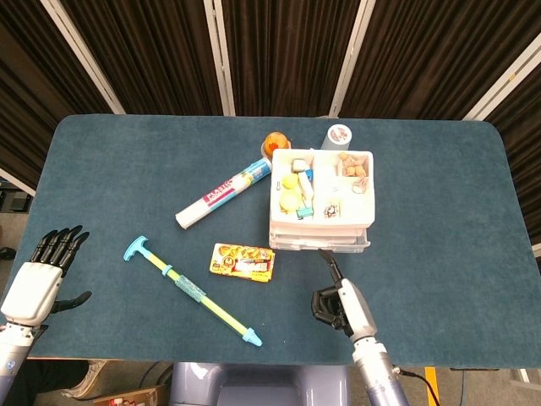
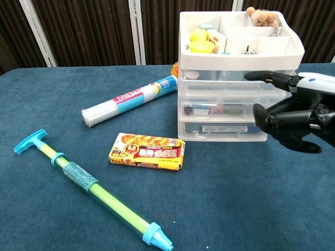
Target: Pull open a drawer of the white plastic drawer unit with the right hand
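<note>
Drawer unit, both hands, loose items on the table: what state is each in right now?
White plastic drawer unit: an upper drawer partly open, top tray filled.
Right hand: in front of the drawers, one finger extended, holding nothing.
Left hand: over the table's front left corner, fingers straight, empty.
Plastic wrap roll: lying flat.
Snack packet: lying flat.
Toy pump: lying flat.

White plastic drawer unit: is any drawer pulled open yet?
Yes, partly. One of the white plastic drawer unit's drawer fronts sticks out, and the right hand hovers in front.
</note>
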